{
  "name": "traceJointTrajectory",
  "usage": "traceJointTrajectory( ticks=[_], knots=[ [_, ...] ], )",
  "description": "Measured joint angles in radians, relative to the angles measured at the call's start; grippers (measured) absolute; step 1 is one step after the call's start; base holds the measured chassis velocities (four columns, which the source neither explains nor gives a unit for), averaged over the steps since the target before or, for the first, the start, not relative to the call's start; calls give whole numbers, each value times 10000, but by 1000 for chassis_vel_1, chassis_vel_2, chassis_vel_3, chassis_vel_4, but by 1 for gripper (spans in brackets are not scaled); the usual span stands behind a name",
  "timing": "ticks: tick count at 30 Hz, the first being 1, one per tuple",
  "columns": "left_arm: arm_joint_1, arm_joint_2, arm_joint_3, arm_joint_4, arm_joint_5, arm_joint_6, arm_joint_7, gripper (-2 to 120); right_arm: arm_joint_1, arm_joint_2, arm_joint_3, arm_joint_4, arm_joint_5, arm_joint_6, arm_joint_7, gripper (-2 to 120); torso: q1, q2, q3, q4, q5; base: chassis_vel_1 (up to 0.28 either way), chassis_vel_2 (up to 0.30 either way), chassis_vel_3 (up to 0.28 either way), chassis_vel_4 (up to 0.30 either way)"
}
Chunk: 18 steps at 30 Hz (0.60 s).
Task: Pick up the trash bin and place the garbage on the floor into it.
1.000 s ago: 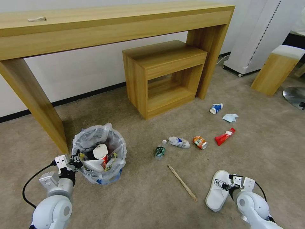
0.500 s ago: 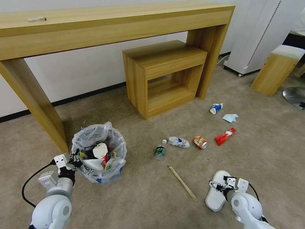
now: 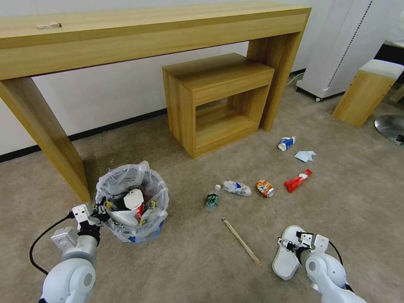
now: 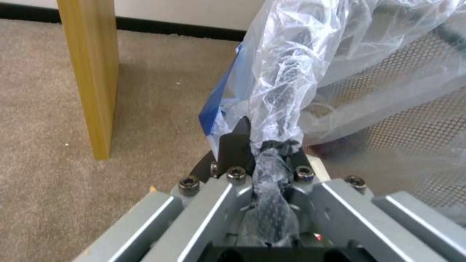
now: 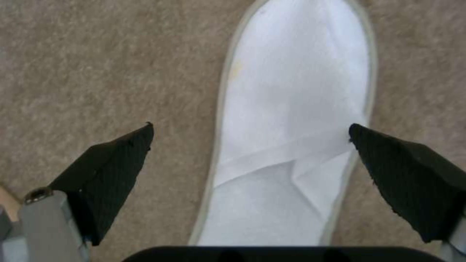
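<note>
slipper (image 5: 296, 120) lies between open right pincer (image 5: 250, 145) fingers.

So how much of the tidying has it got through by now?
Partly done: the trash bin already holds a slipper and cartons, and the left gripper is shut on its rim. In hand: the right gripper hangs open over the white slipper. Left on the floor: wooden stick, two bottles, crushed can, red wrapper, cup, tissue.
</note>
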Motion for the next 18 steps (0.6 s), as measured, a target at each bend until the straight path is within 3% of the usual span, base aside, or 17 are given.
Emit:
traceJointTrajectory(
  ticks=[18],
  knots=[
    [26, -40, 9, -93, 24, 0, -15, 1, -62, -240, 193, -152, -513, 264, 126, 100, 0, 0, 0, 0, 0, 0, 0, 0, 0]
  ],
)
